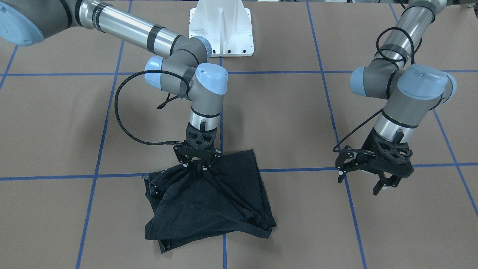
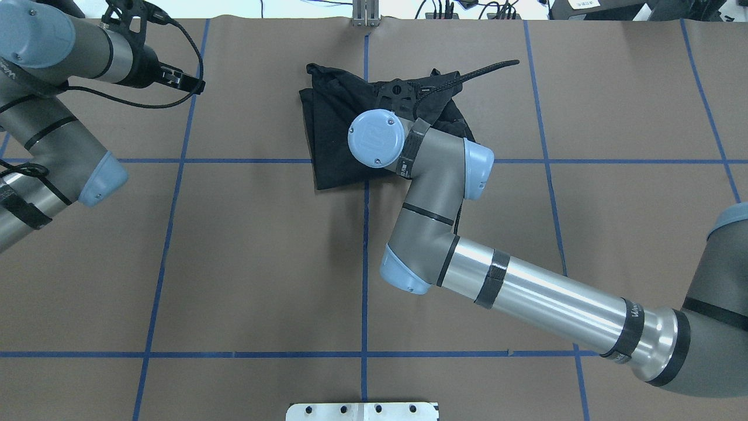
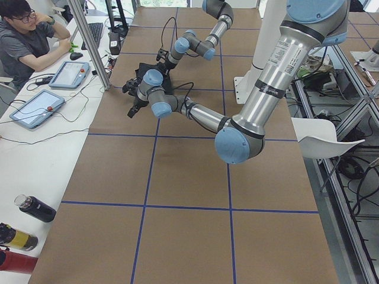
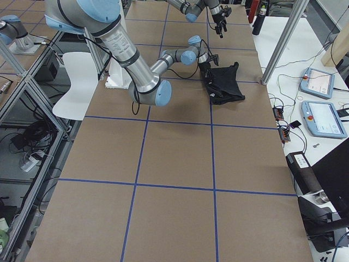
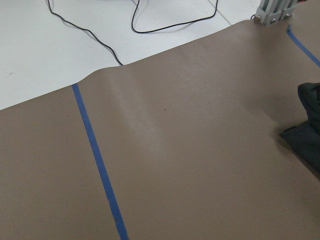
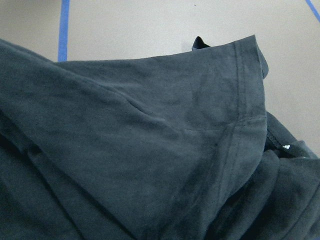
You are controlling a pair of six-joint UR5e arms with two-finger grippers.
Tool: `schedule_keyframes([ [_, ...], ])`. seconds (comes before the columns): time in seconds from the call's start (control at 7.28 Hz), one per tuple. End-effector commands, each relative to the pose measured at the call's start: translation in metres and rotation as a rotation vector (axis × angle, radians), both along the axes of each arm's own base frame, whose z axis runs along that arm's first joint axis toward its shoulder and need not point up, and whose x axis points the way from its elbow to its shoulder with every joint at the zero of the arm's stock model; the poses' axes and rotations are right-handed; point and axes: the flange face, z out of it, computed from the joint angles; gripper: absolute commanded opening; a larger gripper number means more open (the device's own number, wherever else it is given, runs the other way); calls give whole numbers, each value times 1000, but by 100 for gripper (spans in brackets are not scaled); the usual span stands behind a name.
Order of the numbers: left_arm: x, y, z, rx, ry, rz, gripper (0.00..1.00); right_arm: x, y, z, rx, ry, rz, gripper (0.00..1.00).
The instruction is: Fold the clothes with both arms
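The black T-shirt (image 1: 213,201) lies folded into a rumpled square on the brown table; its print does not show. My right gripper (image 1: 198,164) is closing, still part open, on the fabric at the edge nearest the robot. From overhead, the right wrist covers part of the T-shirt (image 2: 330,128). Dark cloth with a hemmed sleeve (image 6: 240,100) fills the right wrist view. My left gripper (image 1: 360,182) hangs open and empty above bare table, well to the side of the shirt. Only a corner of the shirt (image 5: 307,125) shows in the left wrist view.
A white bolted mounting block (image 1: 220,30) stands at the robot's side of the table. Blue tape lines (image 1: 224,246) grid the brown surface. On the side bench a seated person (image 3: 26,35) has tablets (image 3: 32,109) nearby, and bottles (image 3: 35,208) lie there too.
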Motion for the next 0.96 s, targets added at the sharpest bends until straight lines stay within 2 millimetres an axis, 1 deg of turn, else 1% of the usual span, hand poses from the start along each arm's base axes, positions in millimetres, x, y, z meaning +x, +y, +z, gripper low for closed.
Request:
schedule_keyframes([
  [0.0, -1, 1, 4, -2, -3, 0, 100, 14, -15, -4, 8, -3, 22, 0],
  [0.14, -1, 1, 4, -2, -3, 0, 100, 25, -27, -6, 11, -4, 37, 0],
  [0.27, -1, 1, 4, -2, -3, 0, 100, 51, -52, -13, 33, 7, 50, 0],
  [0.41, -1, 1, 3, -2, -1, -1, 100, 84, -82, -13, 43, 26, 79, 0],
  [0.55, -1, 1, 1, -1, 1, -1, 100, 99, -102, -10, 41, 28, 105, 0],
  [0.69, -2, 3, -2, -15, 16, -13, 100, 92, -124, 6, 61, 12, 122, 0],
  [0.82, -3, 4, -6, -10, 21, -14, 100, 88, -150, 14, 83, -13, 144, 0],
])
